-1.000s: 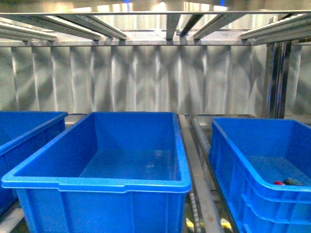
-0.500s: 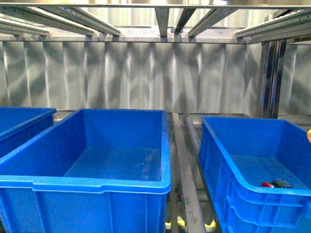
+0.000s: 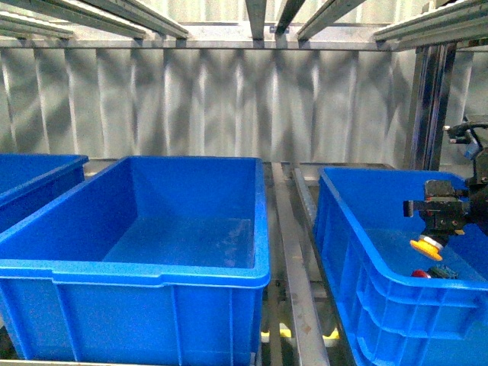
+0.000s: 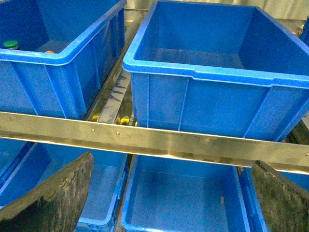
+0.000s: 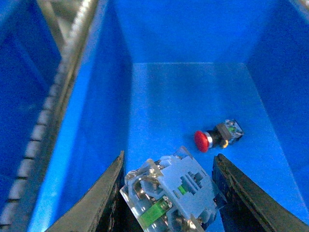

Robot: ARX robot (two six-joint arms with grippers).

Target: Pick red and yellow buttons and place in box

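My right gripper (image 3: 436,227) is shut on the yellow button (image 3: 426,245), cap down, above the inside of the right blue box (image 3: 358,252). In the right wrist view the button's clear and white body (image 5: 174,188) sits wedged between the dark fingers (image 5: 104,198). Below it a red button (image 5: 203,139) lies on its side on the box floor (image 5: 183,96); from the front this red button (image 3: 420,273) shows by the near wall. My left gripper (image 4: 169,203) is open, holding nothing, below a metal shelf rail (image 4: 154,140).
A large blue crate (image 3: 152,267) stands in the middle and another (image 3: 38,171) at the far left. The left wrist view shows a green-capped button (image 4: 10,44) in the left crate, and more blue crates (image 4: 178,203) on the shelf below. Roller rails (image 3: 286,229) run between crates.
My right gripper has come in from the right edge with the yellow button and now hangs over the right box. The front view has shifted slightly.
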